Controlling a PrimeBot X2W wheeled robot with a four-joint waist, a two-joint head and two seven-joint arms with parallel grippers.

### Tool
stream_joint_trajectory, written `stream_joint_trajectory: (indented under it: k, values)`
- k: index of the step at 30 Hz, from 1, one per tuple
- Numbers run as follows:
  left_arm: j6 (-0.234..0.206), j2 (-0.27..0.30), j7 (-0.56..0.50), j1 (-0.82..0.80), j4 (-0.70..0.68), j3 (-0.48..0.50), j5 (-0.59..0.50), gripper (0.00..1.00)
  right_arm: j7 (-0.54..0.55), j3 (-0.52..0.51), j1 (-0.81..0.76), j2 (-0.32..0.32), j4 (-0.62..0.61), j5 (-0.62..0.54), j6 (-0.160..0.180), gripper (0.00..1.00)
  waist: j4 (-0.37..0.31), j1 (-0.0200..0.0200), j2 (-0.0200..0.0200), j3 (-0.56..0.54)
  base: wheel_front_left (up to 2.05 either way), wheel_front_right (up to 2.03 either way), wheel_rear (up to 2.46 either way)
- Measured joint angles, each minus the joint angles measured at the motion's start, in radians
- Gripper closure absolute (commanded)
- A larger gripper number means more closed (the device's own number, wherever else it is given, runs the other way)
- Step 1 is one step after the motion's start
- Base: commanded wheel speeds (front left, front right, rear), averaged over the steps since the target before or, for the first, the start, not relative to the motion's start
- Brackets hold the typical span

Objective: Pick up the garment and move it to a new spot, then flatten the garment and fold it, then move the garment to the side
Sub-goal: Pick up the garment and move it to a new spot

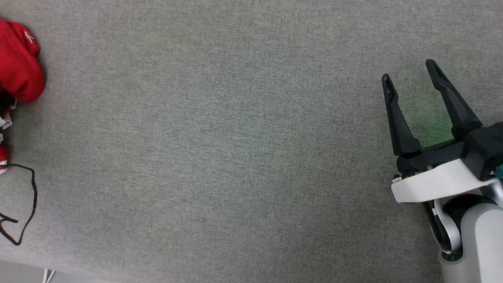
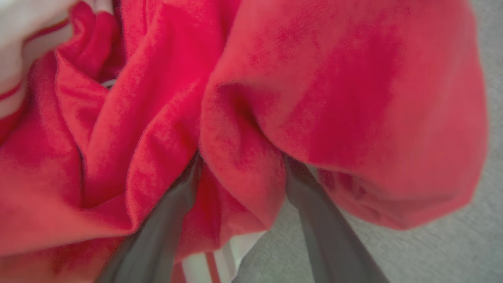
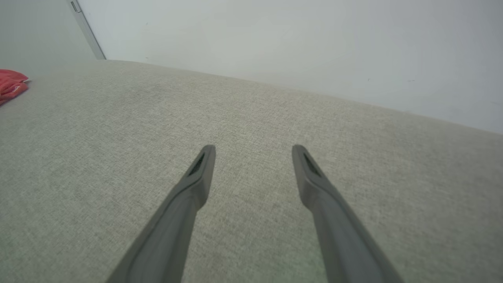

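The garment lies bunched at the left edge of the grey fabric surface, cut off by the head view's border beside a looped black cord; a small white mark on its red cloth is too small to read. The left gripper stands spread wide, its tips buried out of sight in blurred red folds, one fold bulging between the fingers. The right gripper is spread and empty at the right, well apart from the garment.

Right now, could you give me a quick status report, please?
Left gripper open, astride a garment fold. Right gripper open, empty. Garment bunched, black cord beside it.
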State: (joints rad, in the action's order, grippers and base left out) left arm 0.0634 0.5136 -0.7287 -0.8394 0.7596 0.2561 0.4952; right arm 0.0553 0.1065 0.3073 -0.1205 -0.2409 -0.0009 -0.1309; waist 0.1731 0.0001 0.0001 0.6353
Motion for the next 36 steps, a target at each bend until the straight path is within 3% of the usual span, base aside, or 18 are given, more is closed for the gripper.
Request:
stream_joint_trajectory:
  k: [1,9,17,22,28,36]
  values:
    - [0.004,-0.003,0.021,0.000,0.006,-0.002,-0.001,1.00,0.003,-0.002,0.000,0.000,-0.001,0.000,0.000,0.00,0.002,0.0000,0.0000,-0.002,0.00,0.00,0.00]
    - [0.005,0.009,0.289,0.005,0.070,-0.037,-0.077,1.00,-0.010,0.000,-0.005,0.006,0.026,0.011,0.000,0.00,0.013,0.0001,0.0000,-0.071,0.00,0.00,0.00]
    - [0.038,0.043,0.616,-0.081,0.097,-0.086,-0.133,1.00,-0.050,-0.004,-0.051,0.041,0.094,0.036,0.000,0.00,0.014,0.0000,0.0000,-0.210,0.00,0.00,0.00]
    - [0.051,0.035,0.779,-0.141,0.092,-0.131,-0.160,1.00,-0.071,-0.020,-0.090,0.057,0.127,0.053,0.000,0.00,0.005,-0.0001,0.0000,-0.306,0.00,0.00,0.00]
    - [0.057,-0.052,0.887,-0.168,0.058,-0.198,-0.171,1.00,-0.082,-0.043,-0.154,0.067,0.159,0.072,0.000,0.00,-0.040,-0.0002,0.0000,-0.432,0.00,0.00,0.00]
    - [0.036,-0.270,0.862,-0.031,-0.109,-0.296,-0.166,1.00,-0.074,-0.071,-0.231,0.068,0.169,0.104,0.000,0.00,-0.153,-0.0003,0.0000,-0.530,0.00,0.00,0.00]
